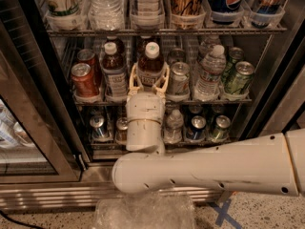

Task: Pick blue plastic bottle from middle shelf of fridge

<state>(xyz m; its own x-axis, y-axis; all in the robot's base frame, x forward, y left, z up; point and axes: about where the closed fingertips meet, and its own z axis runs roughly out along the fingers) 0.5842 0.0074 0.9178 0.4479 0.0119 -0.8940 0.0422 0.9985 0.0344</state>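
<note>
The fridge [279, 75] stands open in front of me. On its middle shelf [238, 100] the blue plastic bottle [151, 60], brown drink with a white cap, is held in my gripper, being lifted out of the centre lane. My gripper [149, 73] reaches in at bottle height. Its fingers [133, 78] are closed on the left and right of the bottle's lower body. My white wrist [144, 120] hides the bottle's base. My arm [209, 168] runs across the bottom of the view.
A twin brown bottle [114, 70] and red cans [84, 80] stand to the left. A silver can [179, 78], a water bottle [209, 73] and green cans [238, 78] stand to the right. The glass door [28, 128] hangs open on the left. Crumpled clear plastic [143, 213] lies below.
</note>
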